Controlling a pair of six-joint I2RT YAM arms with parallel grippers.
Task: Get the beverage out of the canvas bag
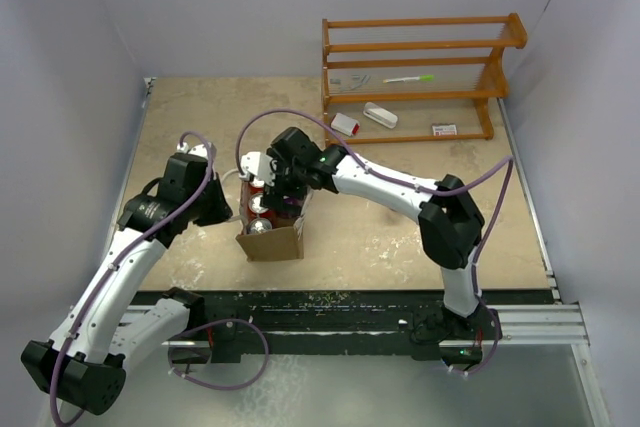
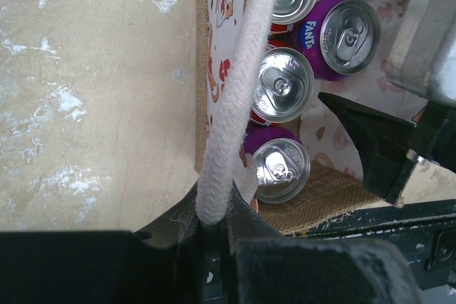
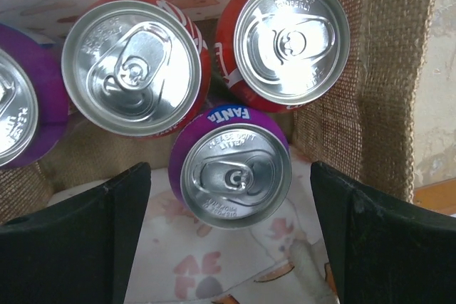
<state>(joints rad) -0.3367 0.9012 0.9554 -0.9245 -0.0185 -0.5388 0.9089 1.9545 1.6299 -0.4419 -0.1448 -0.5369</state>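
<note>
Near the front edge of the table (image 1: pixel 400 232), between the two arms, the canvas bag (image 1: pixel 272 244) stands upright with its mouth open. It holds four drink cans, all upright, tops showing. In the right wrist view, a purple Fanta can (image 3: pixel 231 169) sits closest to the camera. Just behind it, side by side, are one red can (image 3: pixel 132 69) and another red can (image 3: pixel 288 40), and a second purple can (image 3: pixel 14 112) shows at the left edge. The cans are packed close together against the bag's burlap wall and its white printed lining. The right gripper (image 3: pixel 229 169) hangs over the bag's mouth with its claw released: the two black fingers (image 3: pixel 78 233) stand wide, one on either side of the purple Fanta can, with a gap showing between each finger and the can. The left gripper (image 2: pixel 214 226) is at the bag's left side, clenched on a white rope handle (image 2: pixel 239 90); the braided rope runs from between its fingers up over the bag's edge. In the left wrist view the right gripper's dark fingers reach in from the right above the cans, and the beverage they straddle is inside the bag, not lifted out. At the far right of the table stands a wooden rack (image 1: pixel 420 72) with a few small items on its lower shelves, too small to identify.
</note>
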